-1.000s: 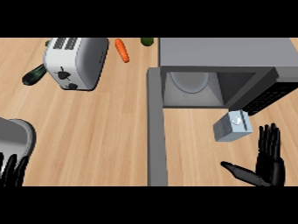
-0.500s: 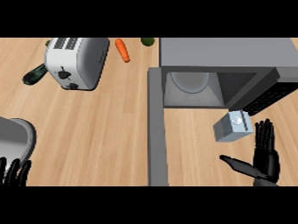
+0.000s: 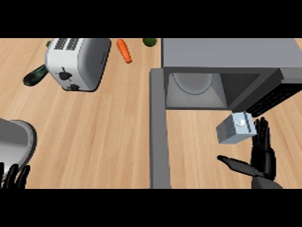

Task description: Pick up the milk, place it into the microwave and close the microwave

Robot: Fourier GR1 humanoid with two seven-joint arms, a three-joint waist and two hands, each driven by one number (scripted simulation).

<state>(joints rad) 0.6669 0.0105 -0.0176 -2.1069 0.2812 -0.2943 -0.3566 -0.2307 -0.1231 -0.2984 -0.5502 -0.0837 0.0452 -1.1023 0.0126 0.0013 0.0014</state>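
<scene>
The milk [image 3: 235,129] is a small grey-white carton standing on the wooden counter just in front of the open microwave [image 3: 231,73]. The microwave's door [image 3: 157,128] hangs open to the left, seen edge-on as a long grey strip, and a round glass plate [image 3: 192,83] shows inside the cavity. My right hand [image 3: 261,155] is open, its straight fingers pointing up right beside the carton's near right side, its thumb stretched left below the carton. My left hand [image 3: 4,177] shows only as fingertips at the lower left edge, fingers up.
A silver toaster [image 3: 78,63] lies at the back left with a dark green vegetable [image 3: 34,75] beside it. A carrot [image 3: 124,50] and another green item [image 3: 150,42] lie at the back. A grey metal pot [image 3: 6,144] stands at the left edge above my left hand.
My right hand has slid forward and slightly left, closing on the milk carton's right side. My left hand has sunk lower toward the view's edge. The carton has not moved.
</scene>
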